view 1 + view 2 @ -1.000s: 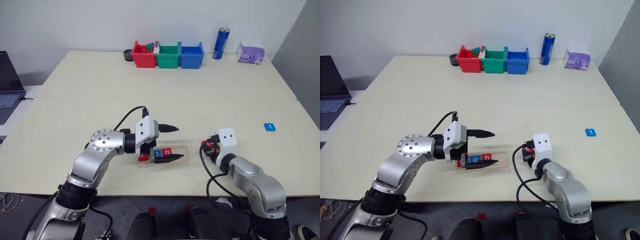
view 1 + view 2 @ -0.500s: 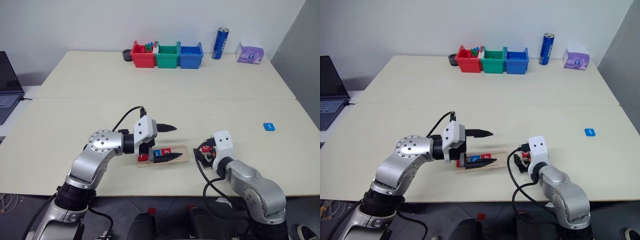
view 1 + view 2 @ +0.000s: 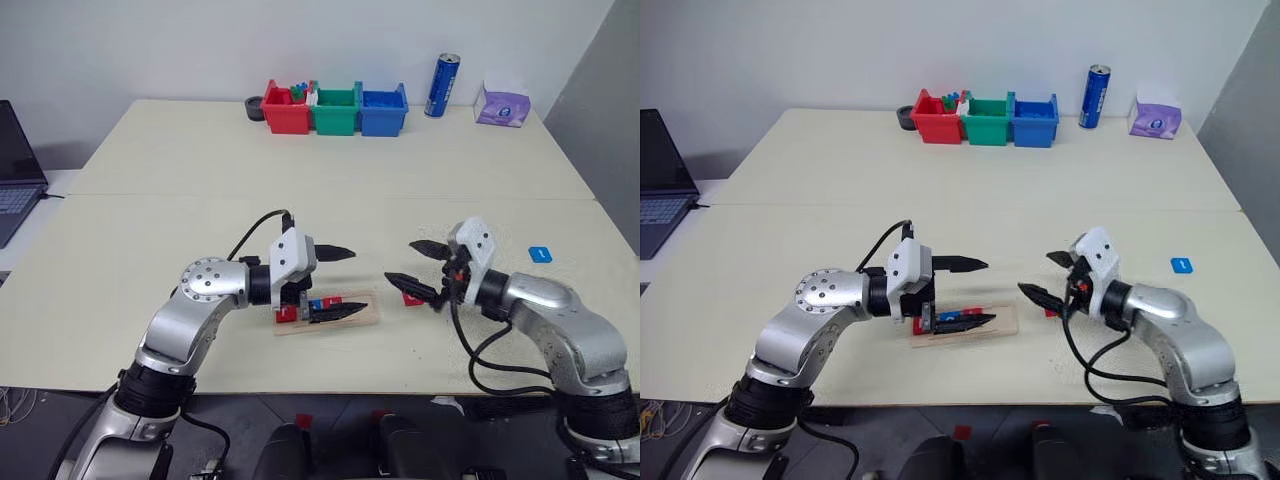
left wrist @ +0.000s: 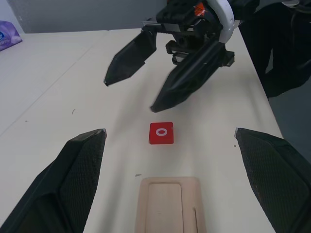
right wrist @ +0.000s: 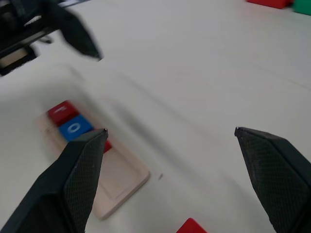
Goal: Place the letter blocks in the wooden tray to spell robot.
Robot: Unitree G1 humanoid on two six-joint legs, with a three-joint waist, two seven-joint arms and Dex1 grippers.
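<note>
Head views: the wooden tray lies on the worktop near its front edge, holding a red tile, a blue tile and a third partly hidden tile at its left end; the left claw stands wide open and empty astride the tray, its lower finger lying over the tiles. The right claw hangs just right of the tray, spread wide and holding nothing, above the red "o" block, which rests on the worktop off the tray's right end. The blue "t" block lies well apart, far right. Risk: a descent by the right claw could nudge the loose tile rather than straddle it, or bump the tray and shift the seated tiles. Left wrist view: the red "o" block sits just beyond the tray's vacant end, with the right claw's fingertips poised over it; the two claws face each other closely, so a collision is possible. Right wrist view: a red tile and a blue "o" tile sit in the groove; the letter order cannot be fully checked, so a misspelling may go unnoticed.
</note>
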